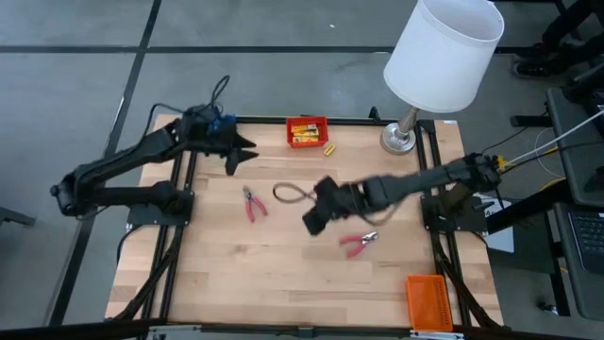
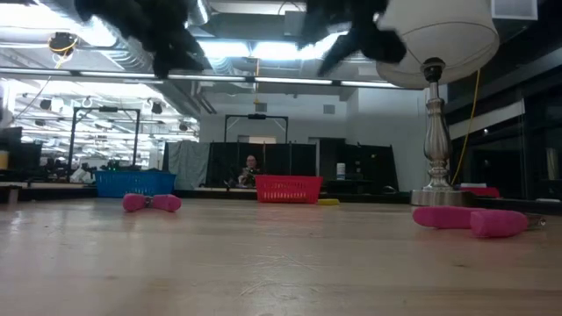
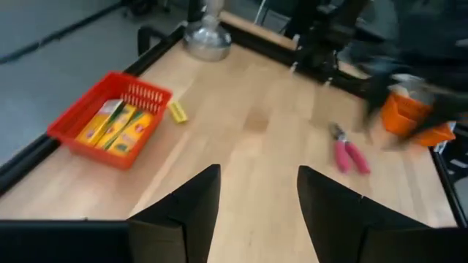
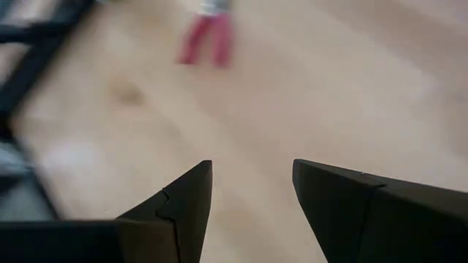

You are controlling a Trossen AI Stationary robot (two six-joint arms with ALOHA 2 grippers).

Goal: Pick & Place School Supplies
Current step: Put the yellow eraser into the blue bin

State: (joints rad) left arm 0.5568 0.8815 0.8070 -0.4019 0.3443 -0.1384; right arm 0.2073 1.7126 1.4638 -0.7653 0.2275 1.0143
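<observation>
Left gripper [image 1: 247, 151]: hovering above the far left part of the table, beside the red tray; in the left wrist view its fingers [image 3: 186, 212] are standing apart with bare wood showing between them, gripping nothing.
Right gripper [image 1: 311, 223]: reaching out over the middle of the table on a long dark arm; in the right wrist view its fingers [image 4: 179, 208] are spread with a clear gap and nothing is sitting between them.
Red tray [image 1: 293, 124]: sitting at the far edge of the table, left of the lamp base; it is holding yellow packets [image 3: 117, 124] with dark marks, lying side by side.
Loose yellow stick [image 1: 329, 149]: lying on the wood just beside the red tray, on the side nearer the lamp.
Left pliers [image 1: 252, 203]: red-handled pair lying flat on the table left of centre, nearer than the left gripper, with its handles splaying toward the near edge.
Right pliers [image 1: 358, 244]: pink-handled pair lying just beside the right gripper, toward the near right part of the table; neither gripper is touching it.
Cable loop [image 1: 289, 193]: thin dark loop of the right arm's own cable, hanging above the table, close to the right gripper.
Lamp [image 1: 444, 52]: white-shaded, standing on a metal base at the far right corner.
Orange tray [image 1: 427, 300]: resting at the near right edge of the table.
Blue tray [image 2: 136, 183]: showing in the low view at the far left side.
Table [image 1: 283, 274]: light wooden top with a dark frame.
</observation>
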